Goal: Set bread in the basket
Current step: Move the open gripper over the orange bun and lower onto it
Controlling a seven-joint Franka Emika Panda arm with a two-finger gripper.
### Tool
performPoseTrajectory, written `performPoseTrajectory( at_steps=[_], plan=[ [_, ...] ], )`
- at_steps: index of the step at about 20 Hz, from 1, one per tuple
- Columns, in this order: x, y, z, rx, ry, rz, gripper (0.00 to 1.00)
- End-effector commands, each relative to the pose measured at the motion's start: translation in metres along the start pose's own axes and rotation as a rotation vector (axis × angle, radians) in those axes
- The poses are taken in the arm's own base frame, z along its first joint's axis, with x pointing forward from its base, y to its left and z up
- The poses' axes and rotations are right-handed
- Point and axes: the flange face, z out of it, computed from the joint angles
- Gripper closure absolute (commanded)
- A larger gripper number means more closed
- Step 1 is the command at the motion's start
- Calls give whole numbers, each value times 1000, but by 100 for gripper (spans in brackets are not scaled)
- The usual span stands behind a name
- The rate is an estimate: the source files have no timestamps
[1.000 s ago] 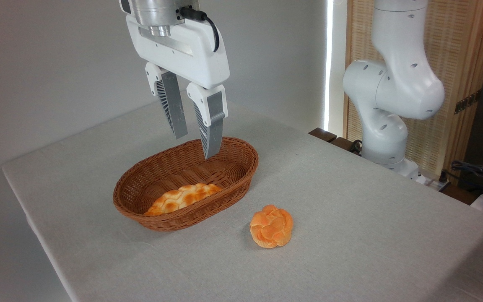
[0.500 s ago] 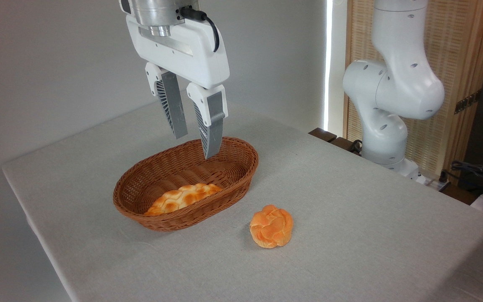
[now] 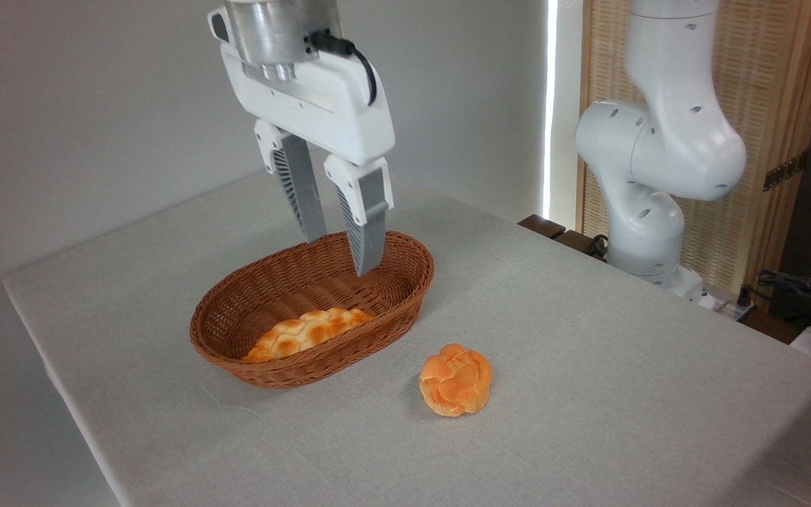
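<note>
Grey cloth covers the table [image 3: 588, 366], with a plain wall behind and a slatted wooden screen at the right. On that cloth the bread [image 3: 455, 379], a small round orange bun with a knotted top, sits alone, just beside the near right end of the basket [image 3: 236, 352] but outside it and not touching the rim. The oval wicker basket runs from lower left to upper right and already holds a paler braided loaf [image 3: 307, 332] along its near side. Above the basket's far end hangs the gripper [image 3: 346, 253], its two fingers apart with nothing between them, tips well above the level of the far rim. The bun therefore lies toward the camera and to the right of the gripper, well apart from it and lower, so the coming move likely needs a shift across the basket's right end and a descent; the bun being round, no particular approach axis seems required. Compared with half a second ago, the gripper has moved slightly right and down, while bun, loaf and basket are unmoved.
</note>
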Motion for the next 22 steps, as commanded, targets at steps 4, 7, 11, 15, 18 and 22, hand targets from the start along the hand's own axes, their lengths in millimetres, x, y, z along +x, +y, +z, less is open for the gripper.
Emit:
performPoseTrajectory(
  at_steps=[4,7,11,15,18,22],
  plan=[
    [-63,18,44,56,31,56,0],
    [-81,28,80,61,-56,121,0],
    [-82,24,120,75,-91,135,0],
    [-79,21,150,90,-76,144,0],
    [-80,21,164,100,-78,152,0],
    [-81,19,172,134,-132,180,0]
  ],
)
